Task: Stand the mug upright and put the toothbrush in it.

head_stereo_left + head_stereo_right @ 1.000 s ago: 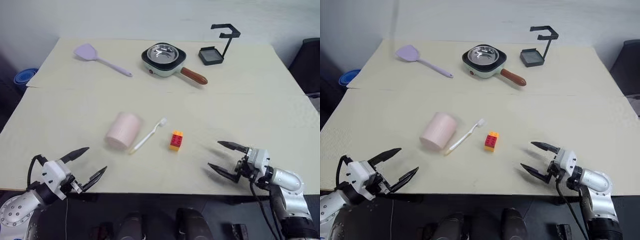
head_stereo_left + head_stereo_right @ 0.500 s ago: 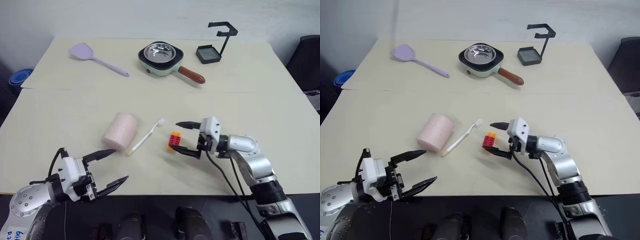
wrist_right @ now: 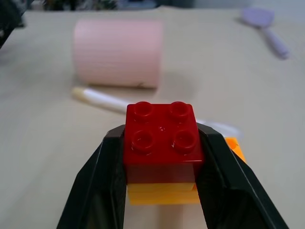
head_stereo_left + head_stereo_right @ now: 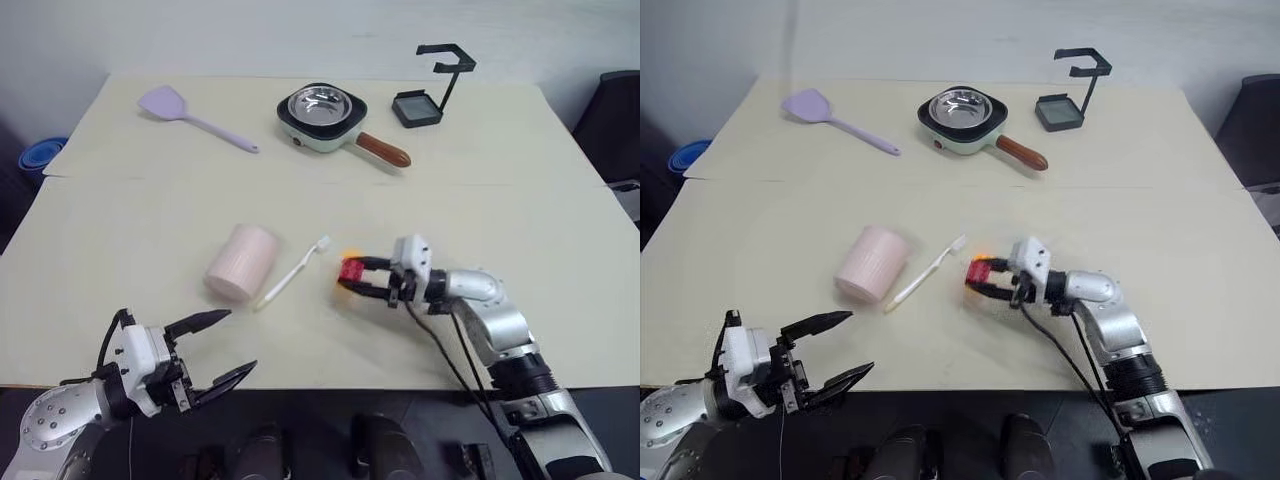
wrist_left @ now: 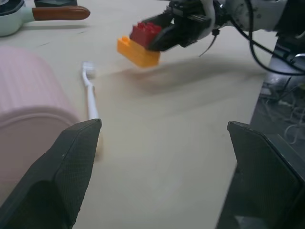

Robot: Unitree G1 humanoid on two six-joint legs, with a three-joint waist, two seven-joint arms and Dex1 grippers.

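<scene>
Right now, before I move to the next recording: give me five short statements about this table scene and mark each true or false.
1. The mug lies on its side on the table. True.
2. The toothbrush stands inside the mug. False: it lies flat on the table beside the mug.
3. The right gripper is shut on the red and yellow toy block. True.
4. The left gripper holds the lilac spatula. False: it is open and holds nothing, near the table's front edge; the spatula lies at the far left of the table.
5. The steel bowl sits in the mint-green pan. True.
</scene>
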